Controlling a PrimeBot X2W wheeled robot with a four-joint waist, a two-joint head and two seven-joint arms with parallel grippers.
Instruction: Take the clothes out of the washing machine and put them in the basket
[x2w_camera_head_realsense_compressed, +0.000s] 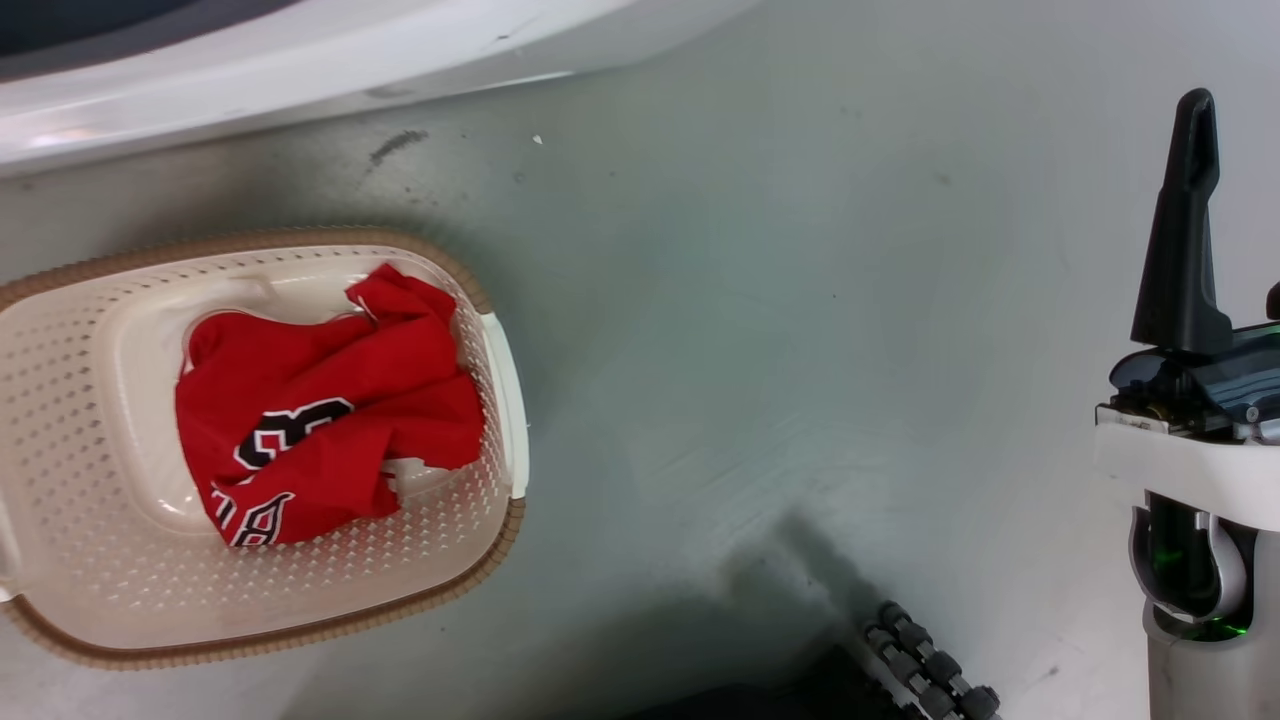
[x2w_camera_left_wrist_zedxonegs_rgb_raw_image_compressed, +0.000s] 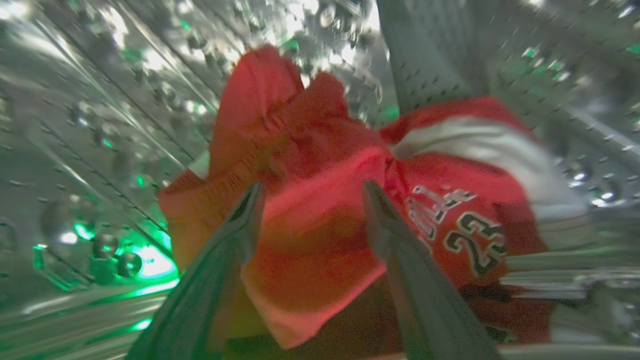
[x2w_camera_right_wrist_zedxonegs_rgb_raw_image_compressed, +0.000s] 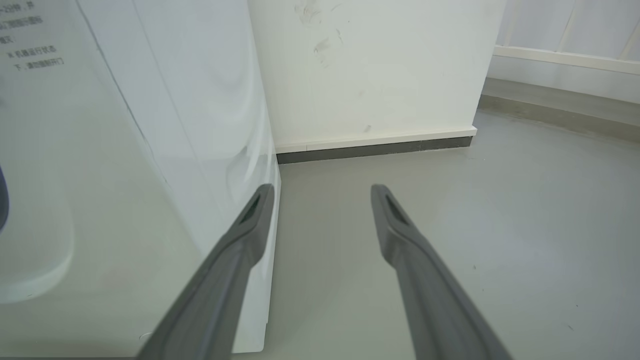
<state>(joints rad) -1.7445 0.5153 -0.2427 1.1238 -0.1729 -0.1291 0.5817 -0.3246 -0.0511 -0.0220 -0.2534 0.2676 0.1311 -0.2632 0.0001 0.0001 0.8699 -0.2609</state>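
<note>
step: fetching drum jersey (x2w_camera_left_wrist_zedxonegs_rgb_raw_image_compressed: 450, 185) from drum (x2w_camera_left_wrist_zedxonegs_rgb_raw_image_compressed: 100, 125) | left gripper (x2w_camera_left_wrist_zedxonegs_rgb_raw_image_compressed: 314, 187): fingers apart, straddling raised fold for pinching | right gripper (x2w_camera_right_wrist_zedxonegs_rgb_raw_image_compressed: 322, 187): fingers apart, empty, beside washing machine (x2w_camera_right_wrist_zedxonegs_rgb_raw_image_compressed: 125, 175), out of the way | basket (x2w_camera_head_realsense_compressed: 100, 500): near machine, holding basket jersey (x2w_camera_head_realsense_compressed: 330, 420), presumably for short carry

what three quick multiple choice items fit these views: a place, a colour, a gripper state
1. Where does the jersey in the head view lie? A in the basket B on the floor C on the washer
2. What colour is the basket's rim? A blue B brown C black
3. How is the left gripper in the drum? A shut empty B shut on cloth C open around a red fold
A: red cloth sits inside the perforated walls. B: a brown band edges it. C: its fingers stand apart.
</note>
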